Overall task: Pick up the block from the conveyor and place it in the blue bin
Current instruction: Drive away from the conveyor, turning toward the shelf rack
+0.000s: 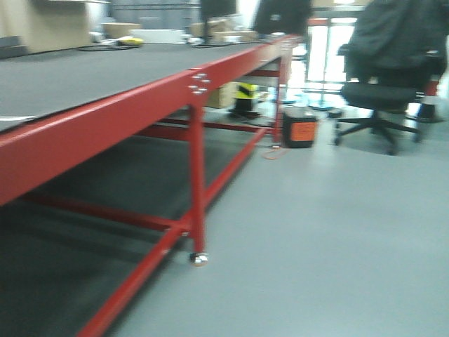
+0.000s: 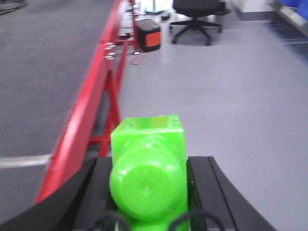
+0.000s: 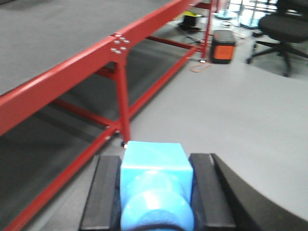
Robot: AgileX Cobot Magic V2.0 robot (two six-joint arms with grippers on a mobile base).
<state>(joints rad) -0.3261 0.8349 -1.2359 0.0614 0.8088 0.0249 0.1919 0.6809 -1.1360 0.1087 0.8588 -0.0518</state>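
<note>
Green block [image 2: 147, 183]: a bright green plastic block, square body with a round stud toward the camera. You find it between the two black fingers [image 2: 98, 192] of the left pincer [image 2: 150, 161], off the belt, with grey floor behind it.
Left pincer: pressed on the green block from both sides; the fingers touch its left and right faces.
Blue block [image 3: 155, 178]: a light blue plastic block of the same form, with the stud also toward the camera.
Right pincer [image 3: 155, 156]: its black fingers [image 3: 103, 192] are closed against both sides of the blue block and hold it off the belt.
Conveyor [image 1: 84, 77]: a wide flat dark grey belt in a glossy red metal frame [image 1: 105, 123]. You see it on the left in all three views. In the left wrist view the red rail runs just left of the green block.
White stripe [image 2: 24, 161]: a pale line across the belt, on the near part.
Red leg [image 1: 197, 182]: upright under the frame, with a small caster [image 1: 199, 259] on the floor.
Floor [image 1: 337, 239]: smooth and grey, to the right of the conveyor.
Black box [image 1: 299, 128]: a dark case with an orange face, standing on the floor near the far leg, with a thin orange cable [image 1: 270, 153] beside it.
Office chair [image 1: 382, 91]: a dark swivel chair, well apart from the conveyor.
Sharpness: the front view is blurred, so you cannot read small details there.
</note>
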